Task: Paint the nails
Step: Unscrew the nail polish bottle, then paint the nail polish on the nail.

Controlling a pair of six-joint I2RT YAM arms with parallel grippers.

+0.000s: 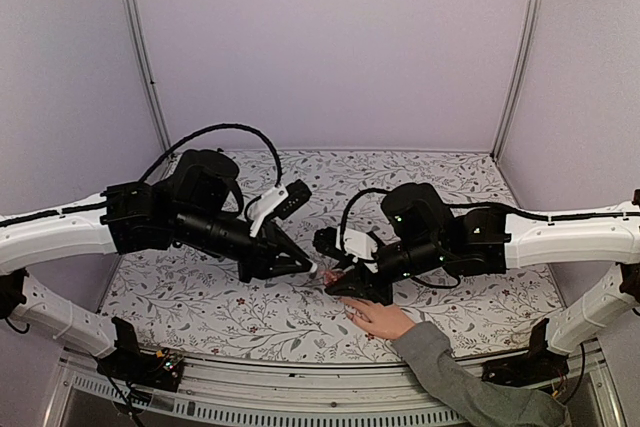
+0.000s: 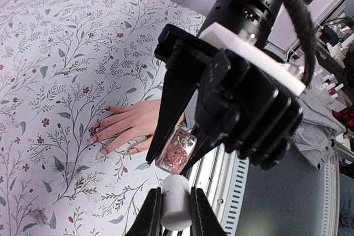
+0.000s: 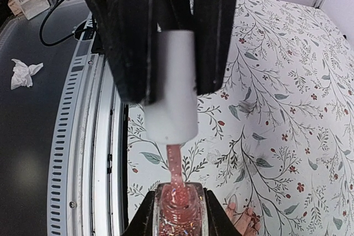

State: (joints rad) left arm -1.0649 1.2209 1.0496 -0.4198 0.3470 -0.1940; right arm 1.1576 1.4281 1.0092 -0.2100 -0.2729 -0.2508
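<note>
A light-skinned hand (image 1: 378, 319) in a grey sleeve (image 1: 455, 379) lies flat on the floral table near the front edge. Its small nails (image 2: 95, 125) look pinkish; the fingertips (image 3: 241, 217) also show in the right wrist view. My right gripper (image 3: 180, 216) is shut on a square glass bottle of pink glitter polish (image 3: 180, 208), seen too as the bottle (image 2: 176, 148) in the left wrist view. My left gripper (image 2: 177, 214) is shut on the white brush cap (image 2: 177, 200). The cap (image 3: 171, 92) hangs above the bottle, its pink brush stem (image 3: 175, 164) reaching into the neck. Both grippers, left (image 1: 312, 269) and right (image 1: 336, 283), meet just left of the hand.
A slotted metal rail (image 3: 91, 153) runs along the table's near edge, well below the bottle. A crumpled white tissue (image 3: 25, 73) lies on the dark floor beyond it. White walls and corner posts (image 1: 140, 47) enclose the table at the back and sides.
</note>
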